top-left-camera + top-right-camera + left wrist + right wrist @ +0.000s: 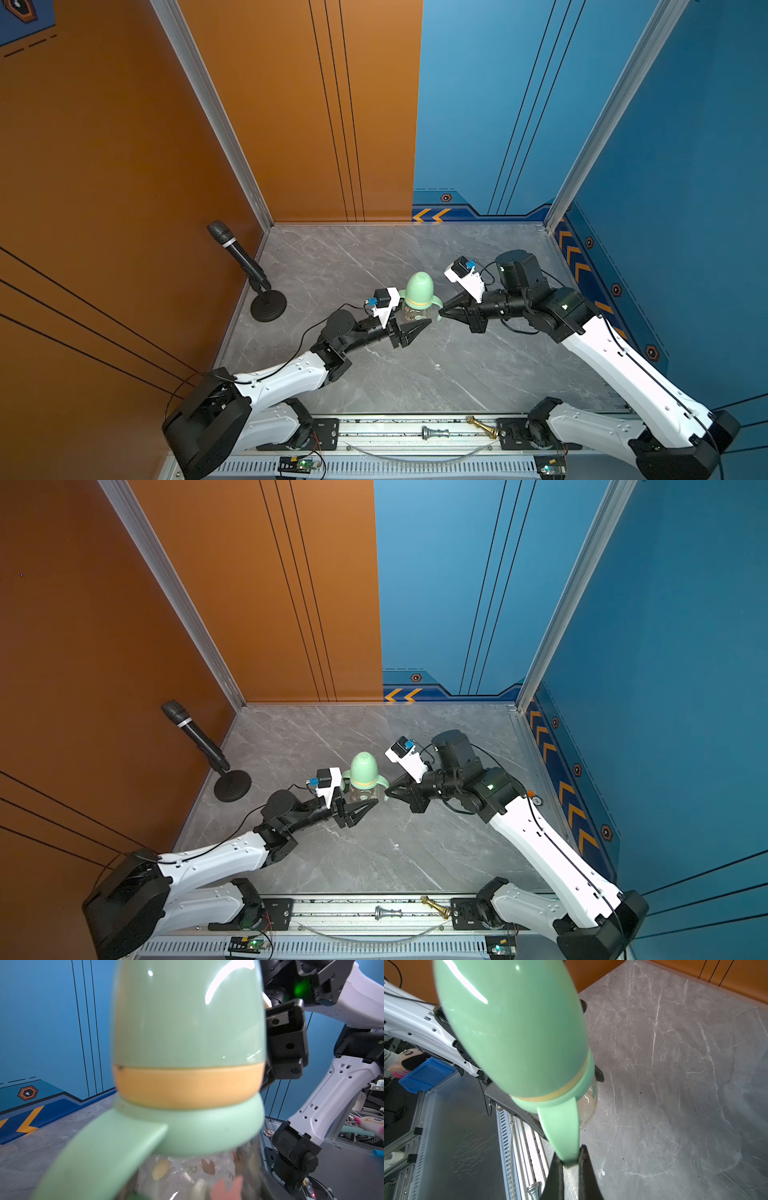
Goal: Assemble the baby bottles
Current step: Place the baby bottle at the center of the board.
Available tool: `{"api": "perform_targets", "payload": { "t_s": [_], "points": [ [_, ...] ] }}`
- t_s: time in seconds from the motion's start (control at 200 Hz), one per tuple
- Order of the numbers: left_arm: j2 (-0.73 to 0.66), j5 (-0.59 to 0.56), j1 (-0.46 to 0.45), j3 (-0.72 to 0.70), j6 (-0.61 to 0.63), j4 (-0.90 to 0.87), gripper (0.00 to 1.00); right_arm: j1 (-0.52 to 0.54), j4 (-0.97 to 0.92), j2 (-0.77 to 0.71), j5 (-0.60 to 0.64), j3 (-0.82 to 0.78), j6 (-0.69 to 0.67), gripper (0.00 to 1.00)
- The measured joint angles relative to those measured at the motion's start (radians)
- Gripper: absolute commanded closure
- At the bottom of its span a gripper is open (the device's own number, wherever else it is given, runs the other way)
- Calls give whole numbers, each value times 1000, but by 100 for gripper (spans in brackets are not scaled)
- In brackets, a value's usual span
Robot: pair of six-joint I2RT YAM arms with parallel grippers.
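The right end effector (570, 1162) pinches the handle (560, 1126) at its tip; the left end effector (422, 325) clamps the bottle (409, 316). Best to turn the handle slowly, with the bottle braced upright.

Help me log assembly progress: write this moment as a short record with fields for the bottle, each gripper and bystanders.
bottle: baby bottle upright, clear printed body
stack: mint handled ring, yellow collar and mint dome cap all on
left gripper: shut on the baby bottle's body
right gripper: shut on a handle tip of the mint handled ring
bystanders: microphone on its stand; silver chess piece and gold chess piece lying on the front rail
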Motion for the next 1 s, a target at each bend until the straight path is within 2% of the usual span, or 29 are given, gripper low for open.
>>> {"api": "perform_targets", "payload": {
  "t_s": [0.095,0.135,0.19,0.235,0.36,0.416,0.481,0.591,0.661,0.741,0.856,0.956,1.001],
  "points": [
    [21,3,-5,0,4,35,78,5,21,-29,23,-26,6,100],
    [32,3,-6,0,5,52,78,5,25,-35,27,-30,8,87],
    [45,3,-8,0,7,74,78,2,25,-36,30,-30,15,78],
    [55,3,-8,0,20,92,78,-6,25,-31,19,-29,37,64],
    [71,19,-18,0,42,122,79,-40,26,-8,-58,-27,66,58],
    [72,24,-18,0,43,129,79,-48,29,0,-94,-27,68,62],
    [72,33,-18,1,43,138,79,-50,32,2,-125,-27,61,71],
    [76,50,-15,7,12,141,79,-54,39,-7,-154,-28,37,77],
    [83,67,-12,19,-21,143,79,-57,45,-19,-162,-35,12,85],
    [95,86,-9,30,-49,150,79,-62,59,-37,-162,-47,-13,87],
    [112,104,-9,34,-67,174,78,-62,64,-49,-162,-55,-24,98],
    [125,115,-9,45,-77,175,69,-65,76,-63,-158,-68,-30,100],
    [130,117,-9,49,-77,178,58,-65,92,-77,-151,-82,-30,100]
  ]
}}
